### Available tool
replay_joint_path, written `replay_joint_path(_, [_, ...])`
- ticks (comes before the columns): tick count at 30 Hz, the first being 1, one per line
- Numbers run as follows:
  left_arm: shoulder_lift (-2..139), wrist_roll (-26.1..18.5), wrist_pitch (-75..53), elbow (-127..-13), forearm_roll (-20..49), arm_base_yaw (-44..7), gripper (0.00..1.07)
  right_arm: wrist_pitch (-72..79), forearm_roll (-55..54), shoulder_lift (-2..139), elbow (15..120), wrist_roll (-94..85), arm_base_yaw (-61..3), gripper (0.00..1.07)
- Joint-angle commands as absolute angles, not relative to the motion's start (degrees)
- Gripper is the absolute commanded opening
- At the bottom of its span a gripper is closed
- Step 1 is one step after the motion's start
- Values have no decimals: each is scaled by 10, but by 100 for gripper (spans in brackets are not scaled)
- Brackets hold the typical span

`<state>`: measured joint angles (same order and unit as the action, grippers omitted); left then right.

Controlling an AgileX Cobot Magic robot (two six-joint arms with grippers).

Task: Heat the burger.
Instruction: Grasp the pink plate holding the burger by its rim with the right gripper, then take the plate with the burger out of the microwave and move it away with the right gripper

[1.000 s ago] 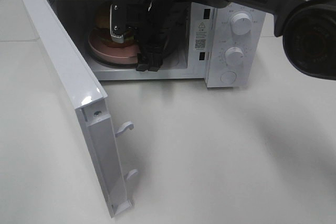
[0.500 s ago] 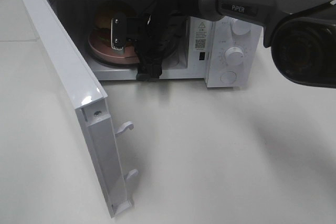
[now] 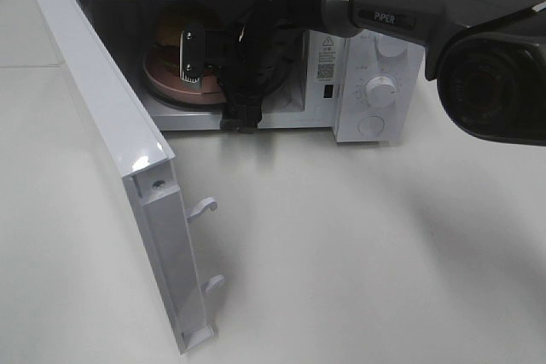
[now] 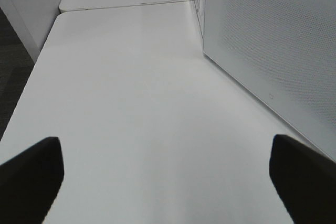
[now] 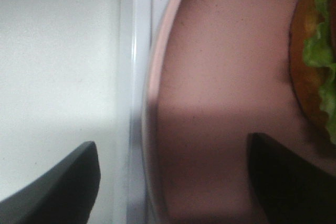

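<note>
The burger [image 3: 177, 26] sits on a round pink plate [image 3: 166, 84] inside the open microwave [image 3: 368, 66]. My right gripper [image 3: 218, 84] reaches into the oven at the plate's right side. In the right wrist view the right gripper [image 5: 173, 182] is open and its dark fingertips [image 5: 68, 182] straddle the plate's rim [image 5: 157, 61]. One tip is over the plate, the other over the white floor. The burger's lettuce and bun [image 5: 314, 61] lie just beyond the tips. My left gripper [image 4: 168, 177] is open over bare table, holding nothing.
The microwave door [image 3: 111, 125] stands swung wide toward the front left, its latch hooks [image 3: 205, 206] sticking out. Two knobs [image 3: 380, 89] sit on the panel at right. In the left wrist view a perforated white microwave panel [image 4: 273, 51] rises beside the left gripper.
The right arm has shifted slightly left and lower at the oven mouth, and its fingers have drawn a little closer together. Burger, plate and door have not moved.
</note>
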<state>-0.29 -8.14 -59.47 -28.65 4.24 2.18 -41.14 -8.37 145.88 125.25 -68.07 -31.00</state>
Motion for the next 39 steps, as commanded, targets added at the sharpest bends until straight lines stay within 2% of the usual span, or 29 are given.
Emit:
replay_joint_path(1, [-13, -80, -593, -285, 42, 23, 101, -427, -94, 1468, 1251, -677, -309, 76])
replay_joint_path(7, [-13, -80, -593, -285, 42, 23, 101, -430, -102, 1468, 1251, -677, -309, 76])
replay_joint_path(12, [-13, -80, -593, -285, 42, 23, 101, -446, -102, 1468, 1251, -677, -309, 70])
replay_joint_path(14, [-13, -80, -593, -285, 42, 23, 101, -464, -102, 1468, 1251, -677, -309, 58])
replay_joint_path(15, [-13, -80, -593, -285, 42, 23, 101, -464, -102, 1468, 1251, -677, -309, 58])
replay_joint_path(16, [-13, -80, -593, -285, 42, 23, 101, -477, -101, 1468, 1251, -677, -309, 46])
replay_joint_path(17, [-13, -80, -593, -285, 42, 23, 101, -477, -101, 1468, 1251, -677, -309, 46])
replay_joint_path(18, [-13, -80, -593, -285, 42, 23, 101, -488, -100, 1468, 1251, -676, -309, 32])
replay_joint_path(19, [-13, -80, -593, -285, 42, 23, 101, -490, -100, 1468, 1251, -672, -309, 24])
replay_joint_path(20, [-13, -80, -593, -285, 42, 23, 101, -490, -100, 1468, 1251, -672, -309, 24])
replay_joint_path(21, [-13, -80, -593, -285, 42, 23, 101, -493, -98, 1468, 1251, -662, -309, 10])
replay_joint_path(22, [-13, -80, -593, -285, 42, 23, 101, -496, -97, 1468, 1251, -659, -309, 4])
replay_joint_path(24, [-13, -80, -593, -285, 42, 23, 101, -504, -97, 1468, 1251, -658, -309, 0])
replay_joint_path(39, [-13, -80, -593, -285, 42, 23, 101, -552, -96, 1467, 1251, -617, -309, 0])
